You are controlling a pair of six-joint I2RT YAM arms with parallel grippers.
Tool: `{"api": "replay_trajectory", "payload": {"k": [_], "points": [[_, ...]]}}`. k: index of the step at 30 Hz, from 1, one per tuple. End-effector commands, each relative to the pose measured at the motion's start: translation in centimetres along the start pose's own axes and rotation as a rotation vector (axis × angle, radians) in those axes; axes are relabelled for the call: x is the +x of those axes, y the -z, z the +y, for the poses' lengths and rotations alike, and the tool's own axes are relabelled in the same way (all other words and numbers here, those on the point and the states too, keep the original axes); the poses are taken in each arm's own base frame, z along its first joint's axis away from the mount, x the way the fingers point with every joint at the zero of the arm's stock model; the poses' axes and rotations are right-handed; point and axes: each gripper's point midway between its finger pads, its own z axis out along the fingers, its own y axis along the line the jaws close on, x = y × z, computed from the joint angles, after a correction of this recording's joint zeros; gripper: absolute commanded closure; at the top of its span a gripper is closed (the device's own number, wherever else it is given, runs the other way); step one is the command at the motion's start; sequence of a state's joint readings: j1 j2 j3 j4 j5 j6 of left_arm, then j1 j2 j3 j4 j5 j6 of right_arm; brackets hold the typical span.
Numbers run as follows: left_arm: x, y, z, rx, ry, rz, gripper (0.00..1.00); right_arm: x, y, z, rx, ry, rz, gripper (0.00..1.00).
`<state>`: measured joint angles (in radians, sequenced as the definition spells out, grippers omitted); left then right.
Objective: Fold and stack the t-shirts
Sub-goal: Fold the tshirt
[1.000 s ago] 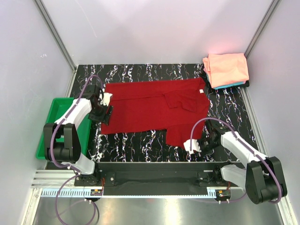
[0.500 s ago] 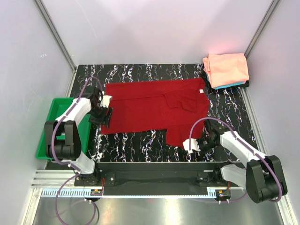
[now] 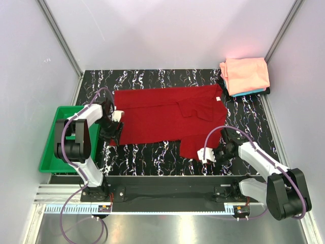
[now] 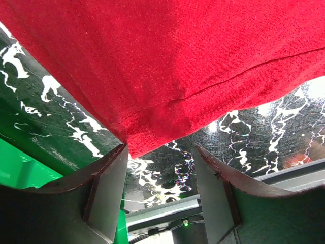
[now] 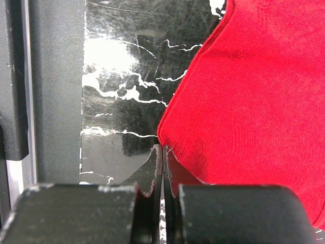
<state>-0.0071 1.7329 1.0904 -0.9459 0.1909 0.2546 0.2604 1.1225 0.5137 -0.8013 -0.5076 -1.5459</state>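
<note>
Top view: dark red t-shirt (image 3: 167, 114) lies spread on the table (image 3: 152, 152), mid-table, mostly flat, with one flap doubled over on its right half. Not folded yet. Salmon-pink t-shirt (image 3: 245, 73) sits folded in the far right corner on top of a teal t-shirt (image 3: 258, 91), of which only an edge shows. Green tray (image 3: 58, 122) is on the table's left side. Left gripper (image 3: 112, 136) is at the red shirt's near-left corner, right gripper (image 3: 204, 155) at its near-right corner.

Left wrist: fingers (image 4: 109, 188) stand apart, straddling the hem corner, which hangs just ahead of them. Nothing is clamped. The corner looks slightly raised off the table, hard to be sure.

Right wrist: jaws are pressed together right at the tip of the shirt's corner. Can't tell whether any cloth is actually nipped between them; if so, it's only a sliver.

Handling: thin knit, light, limp, zero stiffness. It'll drape and drag, and friction on the glossy table looks low, so it should slide easily. Take hold at the hemmed corners, where the doubled stitching gives more bite. Pinch deep past the hem; a shallow grab on the very tip likely slips out on lift. Lift both corners together or the fold skews.
</note>
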Motion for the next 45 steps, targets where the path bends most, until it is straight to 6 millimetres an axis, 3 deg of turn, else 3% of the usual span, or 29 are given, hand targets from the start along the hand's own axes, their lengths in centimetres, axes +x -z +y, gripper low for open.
{"api": "replay_trajectory", "payload": {"k": [1, 9, 13, 17, 22, 26, 27, 28, 34, 38, 41, 45], "points": [[-1.0, 0.8, 0.3, -0.007, -0.009, -0.028, 0.41, -0.6, 0.6, -1.6, 0.039, 0.01, 0.001, 1.0], [0.0, 0.4, 0.6, -0.029, -0.009, -0.003, 0.43, -0.7, 0.3, -1.8, 0.041, 0.0, -0.009, 1.0], [0.3, -0.2, 1.3, -0.055, 0.0, 0.021, 0.49, -0.8, 0.3, -2.1, 0.048, -0.014, -0.012, 1.0], [0.6, -0.6, 1.4, -0.057, 0.005, 0.049, 0.63, -0.8, 0.3, -2.0, 0.05, -0.025, -0.01, 1.0], [1.2, -0.8, 1.5, -0.061, 0.002, 0.076, 0.71, -0.8, 0.3, -1.9, 0.057, -0.029, -0.008, 1.0], [1.3, -1.0, 1.5, -0.058, 0.005, 0.083, 0.89, -0.9, 0.3, -2.3, 0.069, -0.053, -0.012, 1.0], [1.1, -0.8, 1.6, -0.062, 0.005, 0.078, 1.0, -0.9, 0.4, -2.5, 0.077, -0.056, -0.01, 1.0], [1.0, -0.7, 1.6, -0.065, 0.006, 0.075, 1.0, -0.9, 0.5, -2.6, 0.084, -0.069, -0.009, 1.0], [-0.3, 1.1, 1.6, -0.072, -0.019, 0.029, 1.0, -1.2, 2.5, -5.6, 0.221, -0.154, 0.019, 1.0], [-1.9, 3.4, 2.0, -0.105, -0.059, -0.023, 1.0, -2.2, 5.7, -9.0, 0.369, -0.217, 0.029, 1.0], [-4.1, 5.8, 2.5, -0.138, -0.102, -0.081, 1.0, -3.3, 8.2, -11.5, 0.48, -0.25, 0.011, 1.0], [-6.3, 7.6, 2.9, -0.152, -0.148, -0.1, 1.0, -4.3, 10.9, -15.1, 0.594, -0.277, 0.002, 1.0]]}}
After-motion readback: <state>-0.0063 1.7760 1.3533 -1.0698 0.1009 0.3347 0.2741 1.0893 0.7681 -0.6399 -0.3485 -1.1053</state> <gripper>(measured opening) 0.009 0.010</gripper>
